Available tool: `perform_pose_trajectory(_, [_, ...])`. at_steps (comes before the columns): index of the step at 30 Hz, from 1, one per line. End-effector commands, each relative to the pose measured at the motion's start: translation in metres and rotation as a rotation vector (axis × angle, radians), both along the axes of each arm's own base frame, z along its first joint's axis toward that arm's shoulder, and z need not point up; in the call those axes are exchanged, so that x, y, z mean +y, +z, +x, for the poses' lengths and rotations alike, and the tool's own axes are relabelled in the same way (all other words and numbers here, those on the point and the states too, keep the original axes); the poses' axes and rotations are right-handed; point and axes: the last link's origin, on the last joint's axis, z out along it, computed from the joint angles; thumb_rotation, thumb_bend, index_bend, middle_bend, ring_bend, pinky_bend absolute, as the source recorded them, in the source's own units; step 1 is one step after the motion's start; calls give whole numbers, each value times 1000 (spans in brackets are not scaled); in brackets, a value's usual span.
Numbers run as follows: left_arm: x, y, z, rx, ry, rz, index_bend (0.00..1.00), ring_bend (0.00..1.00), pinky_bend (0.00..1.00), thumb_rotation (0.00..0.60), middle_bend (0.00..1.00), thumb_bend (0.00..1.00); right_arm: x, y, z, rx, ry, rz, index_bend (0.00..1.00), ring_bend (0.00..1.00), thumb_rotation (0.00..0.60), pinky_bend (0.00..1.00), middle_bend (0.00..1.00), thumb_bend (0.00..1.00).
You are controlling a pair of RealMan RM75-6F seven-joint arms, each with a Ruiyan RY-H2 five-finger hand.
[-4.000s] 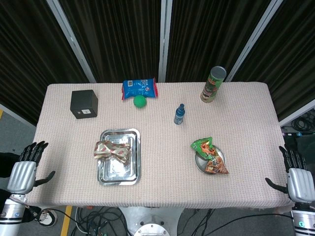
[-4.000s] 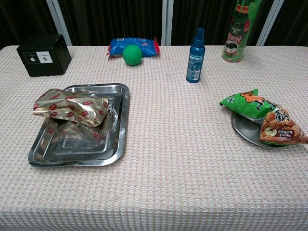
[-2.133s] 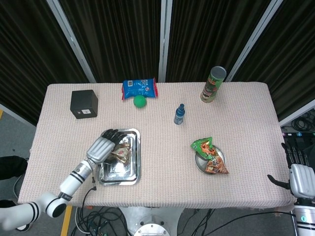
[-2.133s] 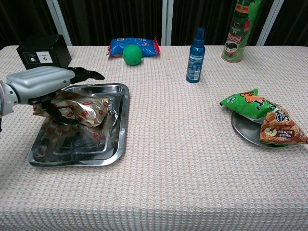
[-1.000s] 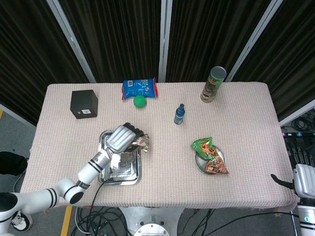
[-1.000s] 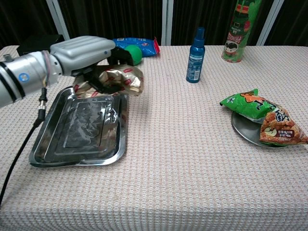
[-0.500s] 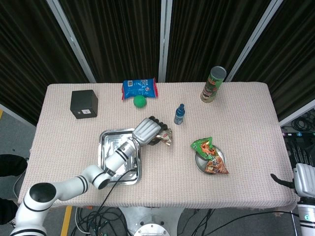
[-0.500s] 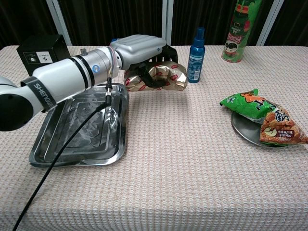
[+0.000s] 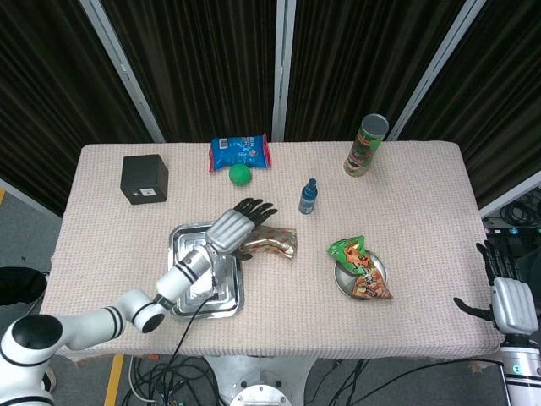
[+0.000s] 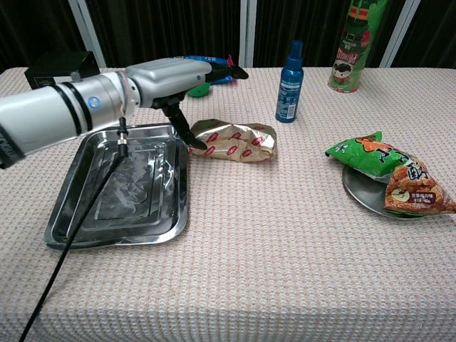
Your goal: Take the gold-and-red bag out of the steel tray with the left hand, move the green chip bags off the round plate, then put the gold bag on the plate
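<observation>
The gold-and-red bag [image 9: 275, 241] [image 10: 236, 141] lies flat on the tablecloth just right of the steel tray [image 9: 180, 232] [image 10: 121, 187], which holds nothing. My left hand [image 9: 232, 227] [image 10: 168, 78] hovers over the bag's left end with fingers spread and nothing in it; its thumb [image 10: 187, 132] points down beside the bag. Two chip bags, a green one [image 9: 347, 250] [image 10: 362, 157] and an orange-green one [image 9: 370, 288] [image 10: 417, 191], lie on the round plate [image 9: 341, 280] [image 10: 358, 191]. My right hand [image 9: 507, 303] hangs open off the table's right edge.
A blue spray bottle [image 9: 308, 197] [image 10: 289, 73] stands behind the gold bag. At the back are a black box [image 9: 144, 178] [image 10: 57, 65], a blue snack bag [image 9: 240, 152], a green ball [image 9: 241, 174] and a green can [image 9: 366, 145] [image 10: 353, 43].
My left hand carried the gold bag right out of the tray, set it on the cloth, let go and drew back left with fingers spread. The right hand barely moved.
</observation>
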Motion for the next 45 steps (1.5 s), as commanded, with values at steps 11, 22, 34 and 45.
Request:
perform_pose_trajectory(11, [-93, 117, -155, 129, 328, 258, 53, 0, 74, 600, 51, 16, -36, -48, 83, -46, 207, 227, 0, 0, 600, 0, 0, 0])
perform_pose_trajectory(22, [-147, 152, -227, 70, 463, 343, 65, 0, 75, 600, 76, 19, -62, -115, 120, -9, 128, 334, 0, 0, 600, 0, 0, 0])
perform_pose_trajectory(34, [-179, 168, -254, 2, 503, 405, 72, 0, 74, 600, 97, 20, -72, -149, 126, -29, 51, 332, 47, 150, 600, 258, 179, 134])
perform_pose_trajectory(45, [-189, 173, -260, -17, 525, 414, 75, 0, 75, 600, 97, 20, -73, -144, 128, -40, 62, 248, 432, 452, 600, 641, 473, 292])
